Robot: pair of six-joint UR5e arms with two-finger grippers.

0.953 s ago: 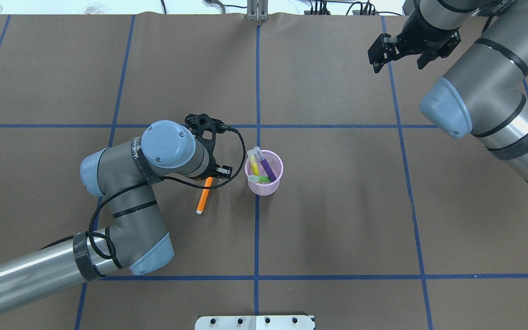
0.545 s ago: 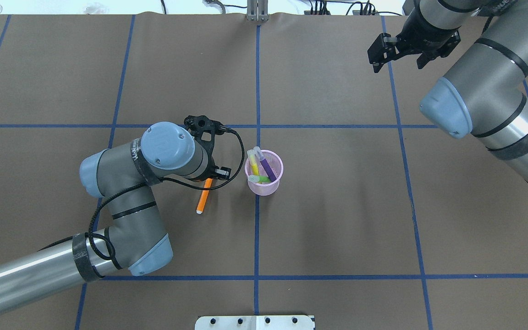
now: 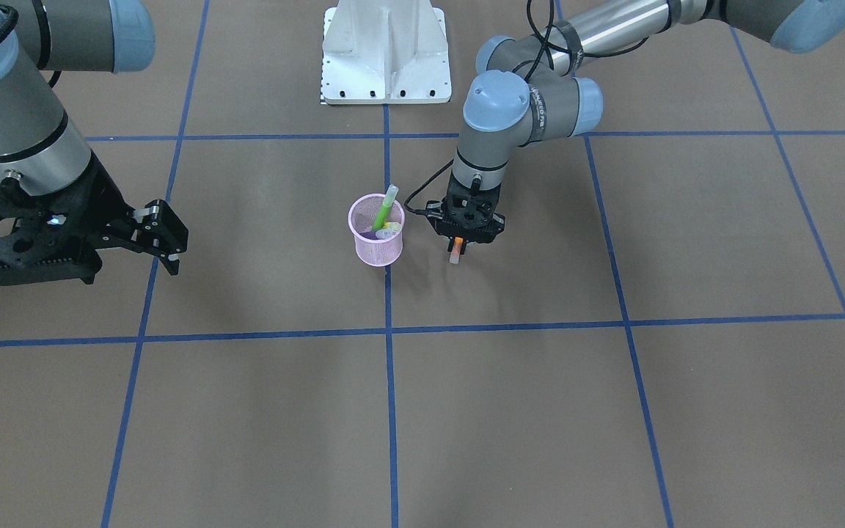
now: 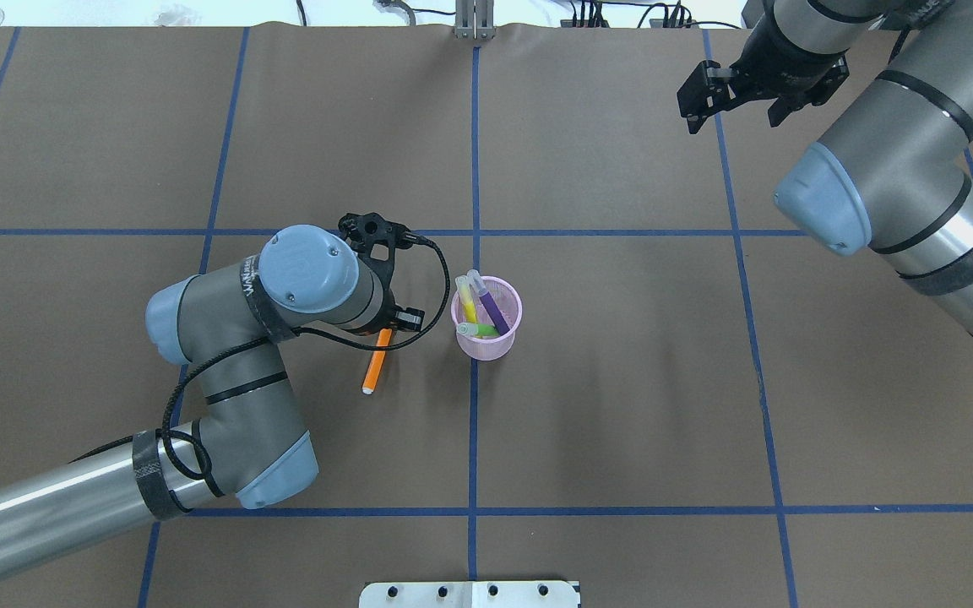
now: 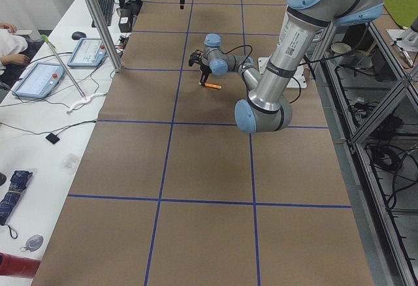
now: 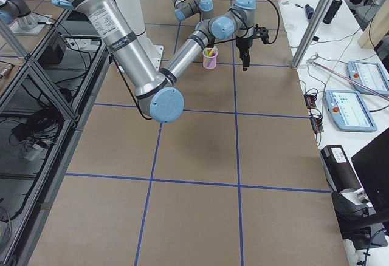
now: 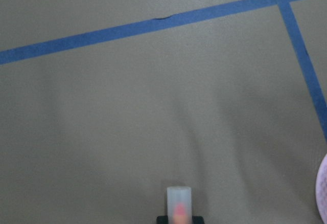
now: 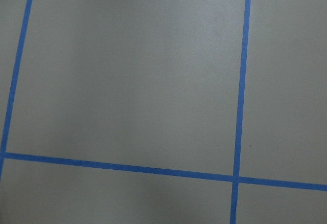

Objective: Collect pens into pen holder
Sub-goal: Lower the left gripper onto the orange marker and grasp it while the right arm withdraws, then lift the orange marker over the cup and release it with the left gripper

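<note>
Just beside pen holder [image 4: 486, 336], on robot's left side: orange pen [image 4: 377, 363] lying on table [image 4: 622, 405], apart from holder, not yet collected. Left arm folded at elbow, wrist pointing straight down over pen's capped end. Left gripper [image 3: 463, 247] straddling that end, pale cap protruding past fingers; pinching it. Inside holder: 3 pens, yellow [image 4: 469, 309], purple [image 4: 496, 313], green [image 3: 381, 213], all leaning on rim. Well apart from holder, toward table's far right: right arm raised, right gripper [image 4: 733, 124] angled down, jaws spread, nothing between them.
</note>
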